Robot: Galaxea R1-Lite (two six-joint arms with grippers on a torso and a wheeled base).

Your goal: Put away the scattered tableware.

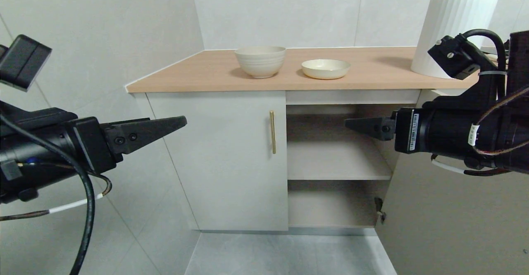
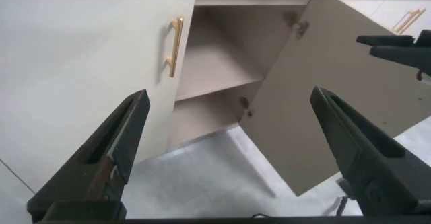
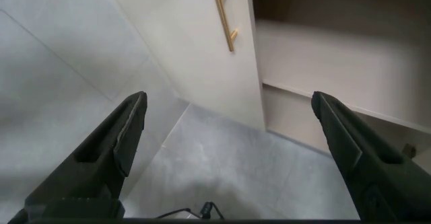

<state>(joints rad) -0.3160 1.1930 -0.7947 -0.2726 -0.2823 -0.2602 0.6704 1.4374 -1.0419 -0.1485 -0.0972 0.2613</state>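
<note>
Your inventory: counter point(image 1: 372, 66); cabinet point(image 1: 223, 155) beneath the counter, right door point(image 1: 434, 225) swung open; ribbed white vessel point(image 1: 450, 31) at the counter's right end; bowl point(image 1: 260, 61) and shallow dish point(image 1: 325, 68) mid-counter, apart; left gripper point(image 2: 229, 95) and right gripper point(image 3: 227, 97) before the counter, both released, empty.

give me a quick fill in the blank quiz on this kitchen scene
On the counter, the bowl stands to the ____ of the dish.
The cupboard door with the gold handle is ____.
The left hand and right hand are both ____, holding nothing.
Missing words: left, shut, open.
</note>
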